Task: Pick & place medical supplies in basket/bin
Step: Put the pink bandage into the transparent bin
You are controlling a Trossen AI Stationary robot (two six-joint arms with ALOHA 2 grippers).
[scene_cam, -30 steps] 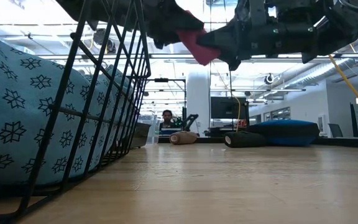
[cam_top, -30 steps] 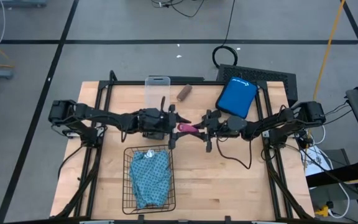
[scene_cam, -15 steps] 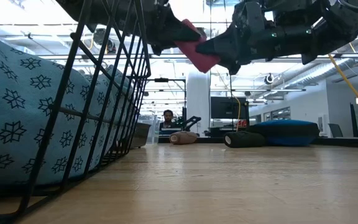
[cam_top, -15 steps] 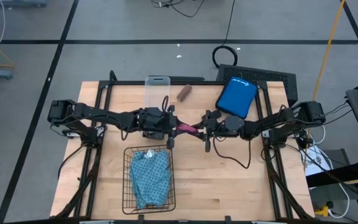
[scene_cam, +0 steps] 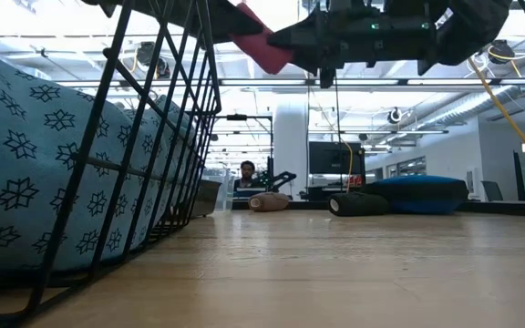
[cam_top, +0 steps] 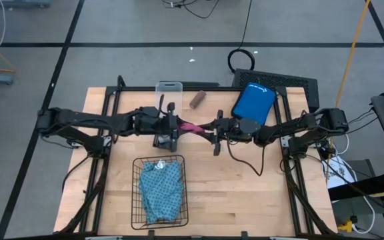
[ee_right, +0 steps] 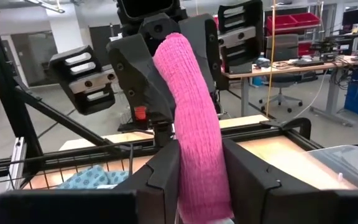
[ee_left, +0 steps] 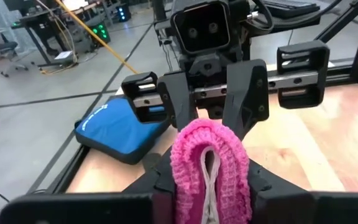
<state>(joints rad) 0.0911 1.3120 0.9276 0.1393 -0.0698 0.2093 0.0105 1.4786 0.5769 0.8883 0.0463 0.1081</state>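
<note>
You are mid hand-over: the pink roll (cam_top: 193, 127) hangs in the air above the table (cam_top: 245, 187), just beyond the far end of the basket (cam_top: 137, 200), with both sets of fingers closed on it from opposite ends. The left gripper (cam_top: 173, 127) pinches the end nearer the basket, the right gripper (cam_top: 213, 130) the other end, and the wrist views show the roll squeezed between each arm's own fingers (ee_left: 253, 186) (ee_right: 253, 180). To do this well, make sure the left grip is firm on the roll's body, not just its soft edge, before you let the right fingers part; then draw the right arm straight back from the basket so it does not drag the roll out. Both arms reach in high and nearly level from their sides, wrists facing each other, meeting beyond the basket's far rim. The teal cloth (cam_top: 161, 192) already lies inside the basket, and the brown roll (cam_top: 197, 100) waits farther beyond it.
</note>
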